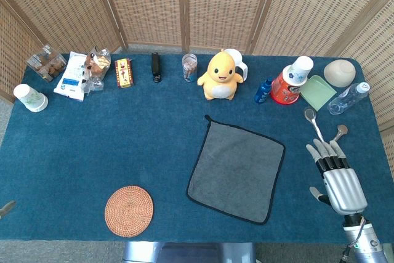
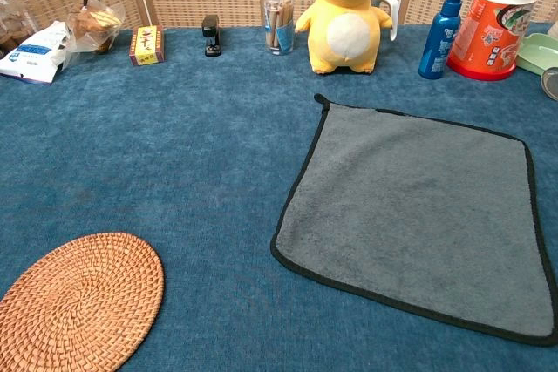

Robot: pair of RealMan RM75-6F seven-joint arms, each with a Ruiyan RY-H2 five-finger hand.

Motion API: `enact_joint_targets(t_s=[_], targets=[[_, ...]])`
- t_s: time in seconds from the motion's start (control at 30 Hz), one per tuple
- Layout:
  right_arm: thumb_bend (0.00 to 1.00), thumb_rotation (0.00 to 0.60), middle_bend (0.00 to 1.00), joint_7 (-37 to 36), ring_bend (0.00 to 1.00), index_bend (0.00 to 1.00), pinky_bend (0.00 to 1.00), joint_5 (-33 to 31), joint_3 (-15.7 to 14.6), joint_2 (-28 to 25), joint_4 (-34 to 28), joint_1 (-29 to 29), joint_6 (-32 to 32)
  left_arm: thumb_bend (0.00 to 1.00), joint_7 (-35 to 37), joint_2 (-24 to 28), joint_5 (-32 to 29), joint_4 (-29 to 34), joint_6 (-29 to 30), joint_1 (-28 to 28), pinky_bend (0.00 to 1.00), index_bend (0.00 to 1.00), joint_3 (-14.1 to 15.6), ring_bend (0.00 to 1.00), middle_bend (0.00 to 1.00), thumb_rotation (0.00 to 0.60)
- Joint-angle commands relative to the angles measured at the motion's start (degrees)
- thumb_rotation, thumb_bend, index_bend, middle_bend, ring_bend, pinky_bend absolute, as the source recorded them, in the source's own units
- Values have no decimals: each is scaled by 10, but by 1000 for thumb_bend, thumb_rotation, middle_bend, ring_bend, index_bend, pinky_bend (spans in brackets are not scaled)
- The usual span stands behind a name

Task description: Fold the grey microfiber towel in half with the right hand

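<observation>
The grey microfiber towel point(image 1: 237, 169) point(image 2: 418, 211) with black edging lies flat and unfolded on the blue table, right of centre, slightly rotated. My right hand point(image 1: 335, 177) hovers over the table to the towel's right, palm down, fingers straight and apart, holding nothing and clear of the towel's right edge. It does not show in the chest view. Only a small grey tip of my left hand point(image 1: 6, 207) peeks in at the left edge of the head view; its fingers are hidden.
A woven round coaster point(image 1: 128, 211) point(image 2: 74, 304) lies front left. Two spoons point(image 1: 314, 122) lie just beyond my right hand. Along the back stand a yellow plush toy point(image 1: 220, 76), blue spray bottle point(image 1: 263, 90), red cup stack point(image 1: 289, 81), green tray point(image 1: 317, 92), water bottle point(image 1: 348, 98) and snacks point(image 1: 71, 72).
</observation>
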State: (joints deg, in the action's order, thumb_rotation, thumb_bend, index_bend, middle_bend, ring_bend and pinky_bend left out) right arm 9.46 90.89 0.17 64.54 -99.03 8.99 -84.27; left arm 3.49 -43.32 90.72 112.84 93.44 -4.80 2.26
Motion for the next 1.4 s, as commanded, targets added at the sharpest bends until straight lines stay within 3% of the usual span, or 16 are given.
enact_joint_targets(t_s=[0.03, 0.4, 0.8, 1.4], targets=[[0, 600, 0, 1, 0, 6, 30, 0, -1, 1, -1, 1, 7, 139, 7, 3, 1, -1, 1, -1, 0, 0, 0, 0, 0, 600], [0, 600, 0, -7, 0, 30, 30, 27, -26, 18, -12, 28, 78, 138, 57, 18, -2, -8, 7, -1, 0, 0, -5, 0, 0, 600], [0, 600, 0, -14, 0, 43, 30, 66, -38, 17, -67, 101, 192, 139, 34, 15, -10, 2, -16, 8, 0, 0, -4, 0, 0, 600], [0, 600, 0, 28, 0, 66, 30, 44, -21, 121, -57, 175, 293, 138, 33, 15, -26, 5, -24, 11, 0, 0, -8, 0, 0, 600]])
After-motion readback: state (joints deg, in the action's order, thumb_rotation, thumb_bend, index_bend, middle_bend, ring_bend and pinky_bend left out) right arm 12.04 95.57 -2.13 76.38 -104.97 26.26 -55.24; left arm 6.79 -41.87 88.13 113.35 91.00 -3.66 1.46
